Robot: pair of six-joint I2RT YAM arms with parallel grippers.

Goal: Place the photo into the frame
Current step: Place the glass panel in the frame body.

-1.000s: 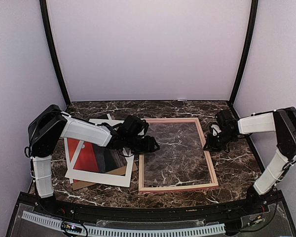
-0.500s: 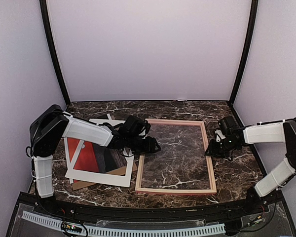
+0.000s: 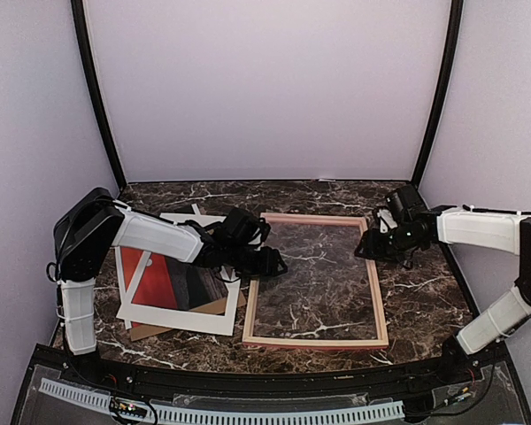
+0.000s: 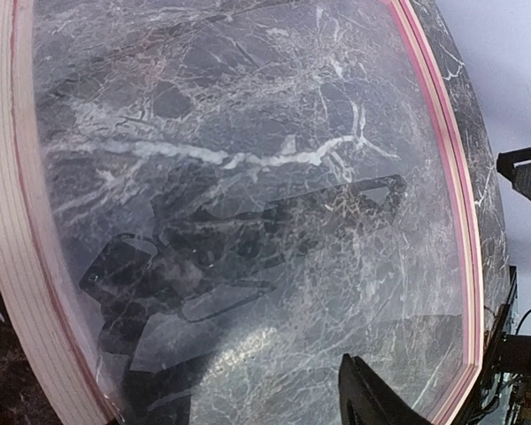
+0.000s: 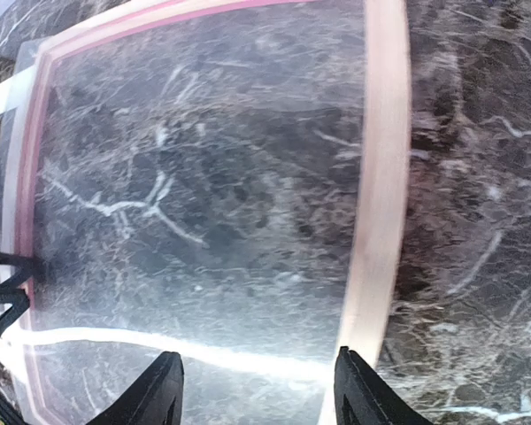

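Note:
The frame (image 3: 380, 301), pink with a clear pane, lies flat mid-table. The photo (image 3: 139, 268), red with a dark area, lies to its left, partly under a white window mat (image 3: 173, 312). My left gripper (image 3: 273, 262) hovers over the frame's left rail (image 4: 4, 221). Both of its fingers (image 4: 370, 397) show in the left wrist view, above the pane with nothing against them, and the jaws look open. My right gripper (image 3: 365, 248) is open by the far end of the right rail (image 5: 380, 177). In the right wrist view the right gripper (image 5: 259, 390) has only pane below its gap.
A brown backing board (image 3: 149, 330) sticks out under the mat's near edge. Black corner posts (image 3: 97, 106) and pale walls close in the marble table (image 3: 425, 305). Bare marble lies right of the frame and along the far side.
My right gripper has let go of the right rail, opened, and moved toward the far end. The frame's near end slid slightly left. The left arm stayed put.

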